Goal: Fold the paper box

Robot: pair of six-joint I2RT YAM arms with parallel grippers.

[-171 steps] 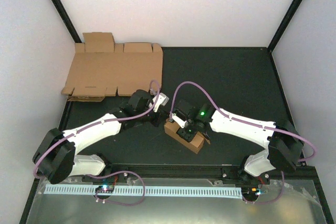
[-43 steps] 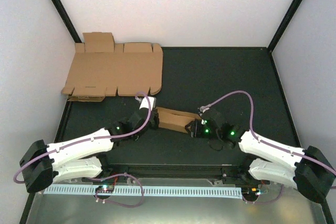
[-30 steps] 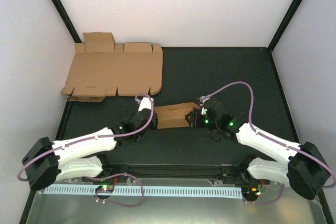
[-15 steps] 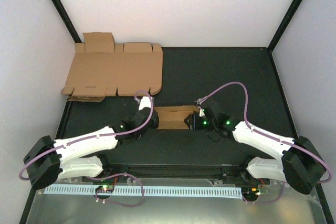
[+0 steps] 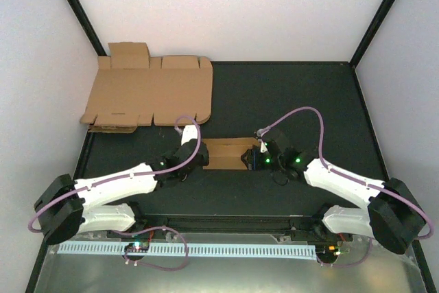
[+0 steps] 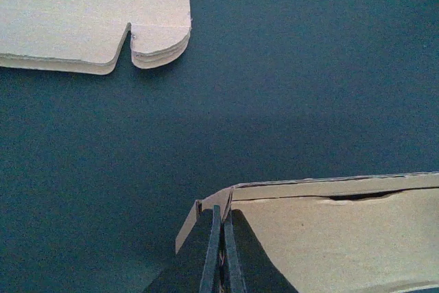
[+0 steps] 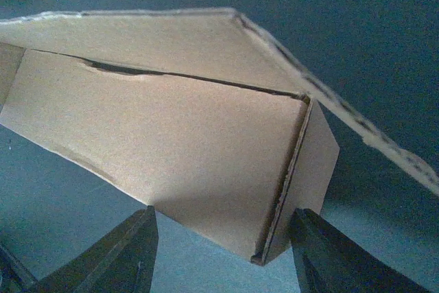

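Left tool closed, right tool partly open, one at each end of the paper box.
Top view: box lies mid-worktop, flat cardboard sheets far-left of it. Left wrist: shut fingers reach the box's end flap, its edge pinched between them. Right wrist: fingers straddle the box's corner, unclamped.

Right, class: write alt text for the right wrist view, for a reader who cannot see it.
A half-folded brown paper box fills most of the frame, on a dark table. The right gripper is open, its two dark fingers either side of the box's near corner.
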